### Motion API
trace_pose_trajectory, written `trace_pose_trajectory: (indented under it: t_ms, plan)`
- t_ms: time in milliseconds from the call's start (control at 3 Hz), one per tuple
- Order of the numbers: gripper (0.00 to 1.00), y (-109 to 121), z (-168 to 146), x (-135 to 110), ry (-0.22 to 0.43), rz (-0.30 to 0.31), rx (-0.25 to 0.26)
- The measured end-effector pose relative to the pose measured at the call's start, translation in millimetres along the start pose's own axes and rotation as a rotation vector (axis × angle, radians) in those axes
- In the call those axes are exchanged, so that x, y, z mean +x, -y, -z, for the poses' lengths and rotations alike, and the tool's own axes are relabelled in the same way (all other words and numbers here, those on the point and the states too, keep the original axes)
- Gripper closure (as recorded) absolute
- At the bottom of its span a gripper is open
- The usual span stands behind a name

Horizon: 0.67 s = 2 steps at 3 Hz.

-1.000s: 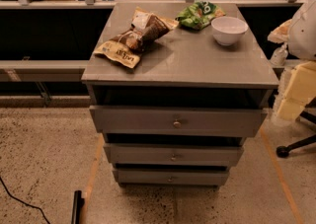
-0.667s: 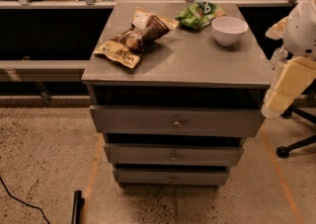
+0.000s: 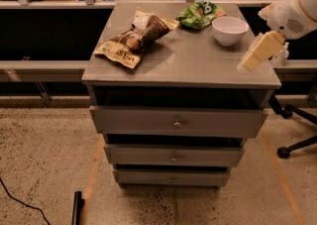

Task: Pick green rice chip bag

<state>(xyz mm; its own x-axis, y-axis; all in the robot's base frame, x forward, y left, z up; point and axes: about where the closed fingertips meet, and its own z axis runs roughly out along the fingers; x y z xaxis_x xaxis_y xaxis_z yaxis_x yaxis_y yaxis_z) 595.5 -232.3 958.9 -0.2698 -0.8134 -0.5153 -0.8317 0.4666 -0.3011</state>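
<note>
The green rice chip bag (image 3: pixel 200 14) lies at the back of the grey cabinet top (image 3: pixel 198 63), just left of a white bowl (image 3: pixel 230 30). My gripper (image 3: pixel 255 52) hangs from the white arm at the right edge of the cabinet top, in front of and to the right of the bowl, well apart from the green bag. It holds nothing that I can see.
Two larger brown and tan snack bags (image 3: pixel 132 38) lie on the left half of the top. The cabinet has three shut drawers (image 3: pixel 177 121). A chair base (image 3: pixel 294 130) stands on the floor to the right. A wooden bench runs behind the cabinet.
My arm and gripper have moved left, from beside the cabinet's right side to over its right edge. The bags and bowl have not moved.
</note>
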Motion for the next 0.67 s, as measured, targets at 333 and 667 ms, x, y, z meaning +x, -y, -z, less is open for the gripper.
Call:
trace_pose_trajectory:
  t_ms: [333,667]
  plan:
    - [0.00,67.1,-36.9,-7.0,0.151,-0.076,0.074]
    - [0.00,106.6,-72.3,-38.7,0.268,-0.139,0.119]
